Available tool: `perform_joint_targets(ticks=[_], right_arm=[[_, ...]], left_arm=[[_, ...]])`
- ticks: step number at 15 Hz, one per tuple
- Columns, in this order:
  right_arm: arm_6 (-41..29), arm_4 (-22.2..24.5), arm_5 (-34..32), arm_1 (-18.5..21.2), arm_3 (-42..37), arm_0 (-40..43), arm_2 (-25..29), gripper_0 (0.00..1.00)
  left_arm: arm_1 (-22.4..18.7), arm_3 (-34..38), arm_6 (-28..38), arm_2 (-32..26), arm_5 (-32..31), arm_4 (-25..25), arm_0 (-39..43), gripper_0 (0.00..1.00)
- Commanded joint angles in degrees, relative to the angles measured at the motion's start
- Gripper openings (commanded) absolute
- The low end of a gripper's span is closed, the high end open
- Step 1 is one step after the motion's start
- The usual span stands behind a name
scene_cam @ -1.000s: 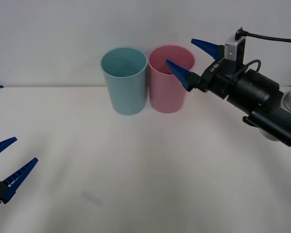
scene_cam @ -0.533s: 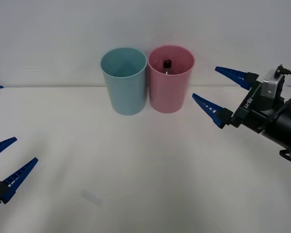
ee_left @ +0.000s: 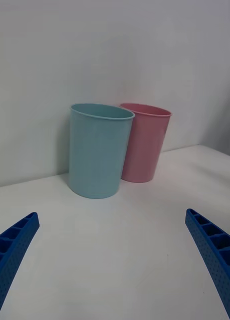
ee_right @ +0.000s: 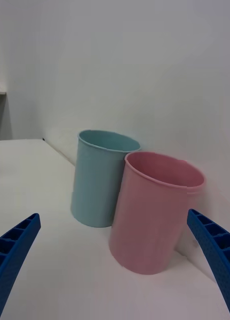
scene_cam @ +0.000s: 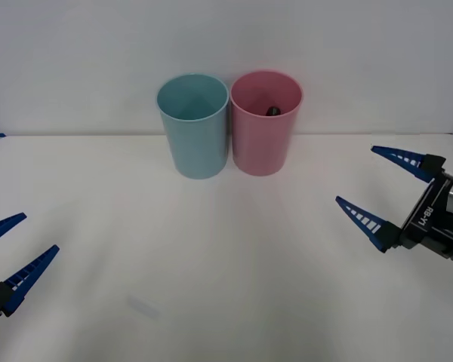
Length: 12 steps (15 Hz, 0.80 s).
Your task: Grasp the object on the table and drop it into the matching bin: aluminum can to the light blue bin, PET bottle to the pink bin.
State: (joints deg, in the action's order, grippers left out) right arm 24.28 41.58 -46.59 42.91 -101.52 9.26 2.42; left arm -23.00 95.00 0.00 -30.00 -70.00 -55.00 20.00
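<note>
Currently I see the bottle (scene_cam: 273,111) lying inside the pink bin (scene_cam: 263,147), which touches the blue bin (scene_cam: 194,136) at its 9 o'clock. Right gripper (scene_cam: 386,191) hangs wide at 4 o'clock; left gripper (scene_cam: 9,247) waits wide at 8 o'clock over the table (scene_cam: 211,256).

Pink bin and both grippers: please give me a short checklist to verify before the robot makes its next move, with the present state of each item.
1. PET bottle inside the pink bin: ok, its dark cap shows below the rim.
2. Right gripper empty and open, over the table's right side: ok.
3. Left gripper open, parked at the table's left edge: ok.
4. Pink bin upright: ok.
5. Light blue bin upright beside the pink bin: ok; whether they touch: cannot tell.
6. Bottle lying or standing in the bin: cannot tell.
</note>
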Motion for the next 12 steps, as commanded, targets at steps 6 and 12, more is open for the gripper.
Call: perform_joint_targets(ticks=[6, 12], right_arm=[[2.79, -0.71, -7.90, -1.16, 0.27, 10.25, 6.10, 1.00], [2.27, 0.17, -8.43, -3.18, 0.27, 11.13, 6.98, 1.00]], left_arm=[[0.00, 0.00, 0.00, 0.00, 0.00, 0.00, 0.00, 1.00], [0.00, 0.00, 0.00, 0.00, 0.00, 0.00, 0.00, 1.00]])
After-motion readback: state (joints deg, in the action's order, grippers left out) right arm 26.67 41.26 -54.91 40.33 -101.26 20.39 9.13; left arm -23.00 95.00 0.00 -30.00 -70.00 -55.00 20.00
